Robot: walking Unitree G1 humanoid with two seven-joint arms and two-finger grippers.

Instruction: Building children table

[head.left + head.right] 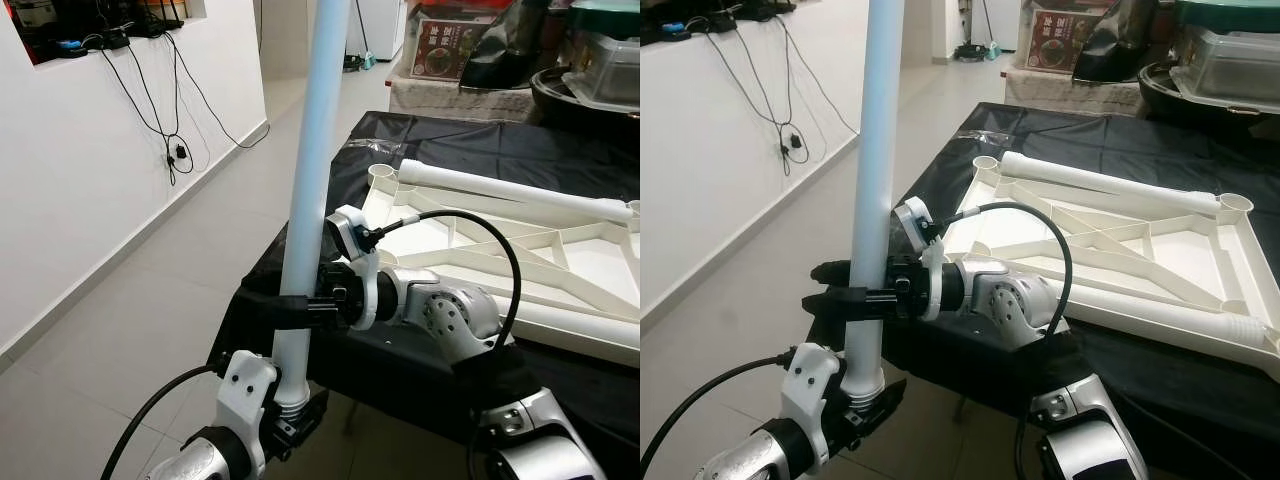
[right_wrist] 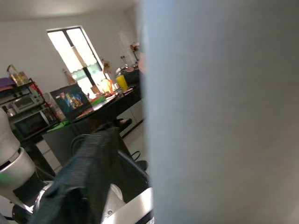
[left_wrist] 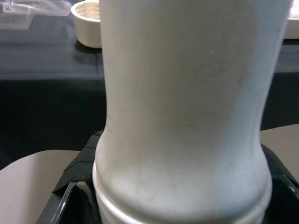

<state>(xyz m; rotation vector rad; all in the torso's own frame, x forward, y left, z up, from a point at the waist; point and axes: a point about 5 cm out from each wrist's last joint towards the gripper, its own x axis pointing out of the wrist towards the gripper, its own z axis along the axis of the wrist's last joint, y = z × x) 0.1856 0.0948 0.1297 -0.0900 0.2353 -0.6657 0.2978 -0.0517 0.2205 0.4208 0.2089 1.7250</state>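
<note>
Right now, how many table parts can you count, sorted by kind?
Table legs: 3, one upright held by the left gripper and right gripper, two lying on the tabletop
Upturned tabletop: 1
Total: 4

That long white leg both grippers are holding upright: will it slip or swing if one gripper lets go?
The table leg looks rigid and probably light, hollow plastic. It is smooth and round, so it may twist or slide in the right gripper. It is tall above both grips, so it would likely tip with the left gripper alone at its ribbed end.
</note>
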